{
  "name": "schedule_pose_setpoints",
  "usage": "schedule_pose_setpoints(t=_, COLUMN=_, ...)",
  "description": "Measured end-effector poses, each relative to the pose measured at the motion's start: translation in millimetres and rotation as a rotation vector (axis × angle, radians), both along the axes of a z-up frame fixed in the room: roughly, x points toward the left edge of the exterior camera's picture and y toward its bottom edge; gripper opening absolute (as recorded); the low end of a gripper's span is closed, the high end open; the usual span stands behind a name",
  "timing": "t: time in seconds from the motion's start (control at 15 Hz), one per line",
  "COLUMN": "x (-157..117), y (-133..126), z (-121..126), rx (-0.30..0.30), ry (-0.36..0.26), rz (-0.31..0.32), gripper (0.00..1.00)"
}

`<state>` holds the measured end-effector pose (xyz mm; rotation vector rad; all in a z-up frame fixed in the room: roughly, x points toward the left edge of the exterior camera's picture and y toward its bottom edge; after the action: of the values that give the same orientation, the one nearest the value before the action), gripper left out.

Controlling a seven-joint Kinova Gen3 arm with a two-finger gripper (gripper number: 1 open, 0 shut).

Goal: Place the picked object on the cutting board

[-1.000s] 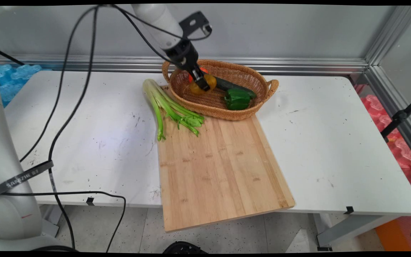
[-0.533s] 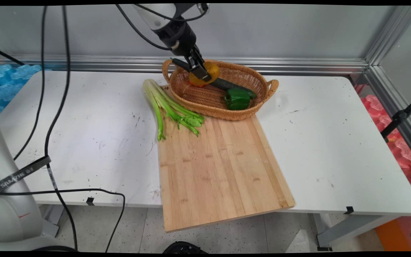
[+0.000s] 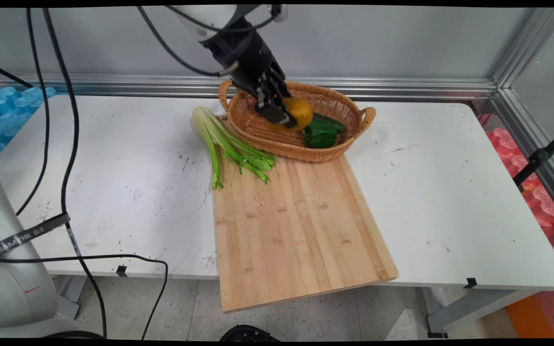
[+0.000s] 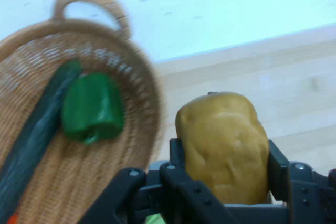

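A lumpy yellow-brown potato (image 4: 223,145) is clamped between the fingers of the black two-finger gripper (image 3: 279,111), raised above the oval woven wicker basket (image 3: 258,129). Inside that basket, a green bell pepper (image 4: 92,108) is seen beside a long dark green cucumber (image 4: 31,140). Just beside the basket lie a celery bunch (image 3: 224,144) and a pale wooden cutting board (image 3: 296,226).

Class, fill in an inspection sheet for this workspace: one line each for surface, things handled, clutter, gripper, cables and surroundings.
Surface: white scuffed table carrying a light wooden cutting board.
Things handled: yellow-brown potato, held above the oval wicker basket.
Clutter: green bell pepper and dark green cucumber in the basket; green celery bunch lying across the cutting board's corner.
Gripper: black two-finger gripper shut on the potato.
Cables: black cables hanging at left.
Surroundings: grey wall behind.
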<state>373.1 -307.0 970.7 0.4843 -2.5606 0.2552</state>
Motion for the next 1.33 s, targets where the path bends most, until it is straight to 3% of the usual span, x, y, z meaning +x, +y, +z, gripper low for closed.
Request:
schedule_pose_setpoints(t=0.33, x=-36.3, y=31.0, z=-13.4, rx=0.002, ry=0.014, rz=-0.125, gripper=0.0)
schedule_pose_setpoints(t=0.67, x=-73.2, y=44.9, z=-43.3, rx=0.004, ry=0.02, rz=-0.196, gripper=0.0)
schedule_pose_setpoints(t=1.33, x=-138.8, y=51.1, z=-119.0, rx=0.021, ry=-0.001, rz=-0.263, gripper=0.0)
